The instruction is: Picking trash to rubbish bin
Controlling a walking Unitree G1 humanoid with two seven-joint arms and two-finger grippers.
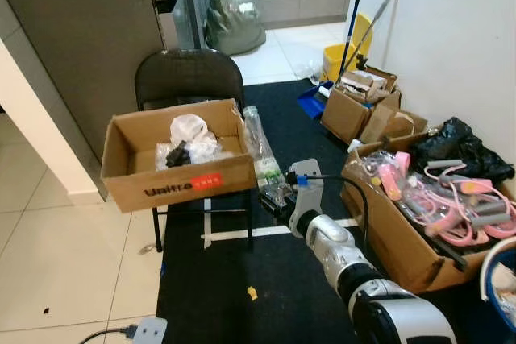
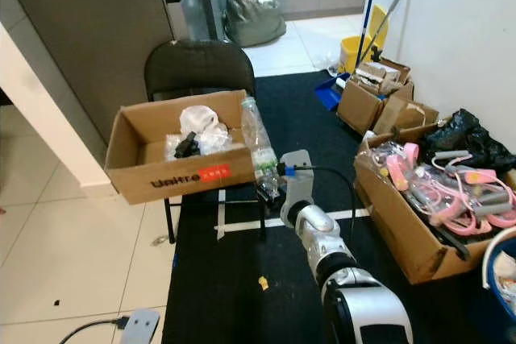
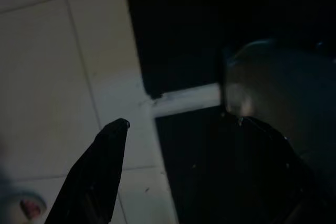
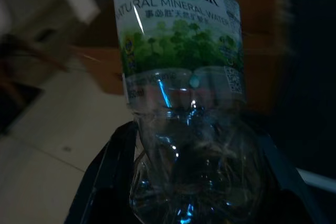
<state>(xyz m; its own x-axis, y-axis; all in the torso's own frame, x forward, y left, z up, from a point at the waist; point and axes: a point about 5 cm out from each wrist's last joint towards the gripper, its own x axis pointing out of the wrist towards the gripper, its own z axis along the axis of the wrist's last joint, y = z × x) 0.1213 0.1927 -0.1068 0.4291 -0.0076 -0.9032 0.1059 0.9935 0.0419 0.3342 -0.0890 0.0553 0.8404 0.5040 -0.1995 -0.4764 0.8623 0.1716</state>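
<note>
Trash here is a clear plastic water bottle (image 1: 262,155), crumpled at its base, pinched between the two black fingers of the right gripper (image 1: 274,199). The right wrist view shows the fingers (image 4: 113,177) pressed against either side of the dented lower part, with the green label above them. The bottle stands nearly upright, just beside the right end of an open cardboard box (image 1: 181,187) that rests on a dark folding chair (image 1: 188,78). That box already holds crumpled white plastic (image 1: 192,136) and a small dark item, so it looks to be serving as the rubbish bin.

The step in hand appears to be the carry: bottle grasped and lifted, not yet over the opening. The next move likely calls for raising it above the box's right wall, shifting left until it hangs over the inside, then letting go. Its top leans close to the rim, so a low pass could nudge the box on the chair seat.

The left gripper (image 3: 173,177) hangs idle over floor tiles and the black mat (image 1: 234,279), fingers spread.
</note>
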